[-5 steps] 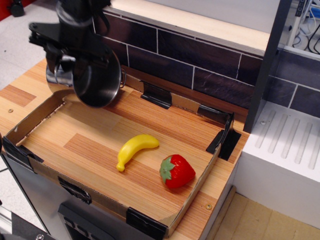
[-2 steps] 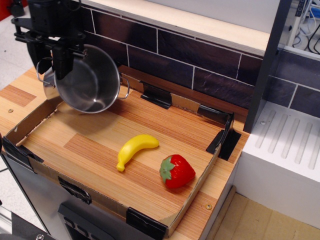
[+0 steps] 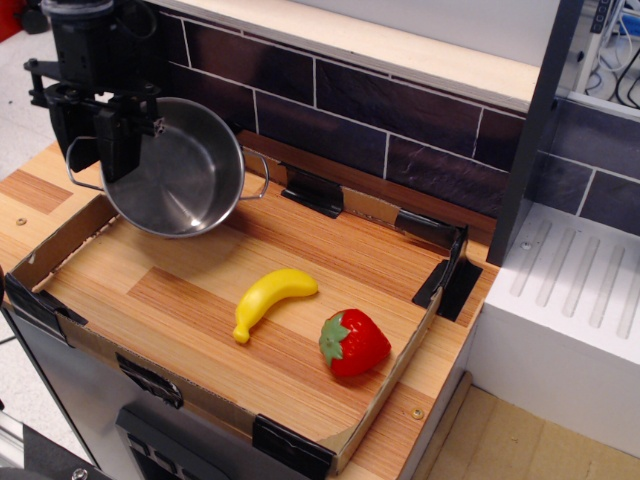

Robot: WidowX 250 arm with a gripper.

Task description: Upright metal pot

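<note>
The metal pot (image 3: 185, 175) is shiny steel with two wire loop handles. It hangs above the back left corner of the wooden tray, tilted, its open mouth facing up and toward the camera. My black gripper (image 3: 105, 145) is shut on the pot's left rim. One finger (image 3: 118, 140) shows inside the rim, the other is outside it. The left handle sticks out beside the gripper.
A yellow toy banana (image 3: 268, 298) lies in the middle of the cardboard-walled wooden tray (image 3: 90, 345), and a red toy strawberry near its right wall. A dark tiled wall runs behind. A white drainer (image 3: 575, 290) stands at the right.
The pot has turned from facing sideways toward the camera to mouth more upward. The gripper has swung left with it and lowered it slightly.
</note>
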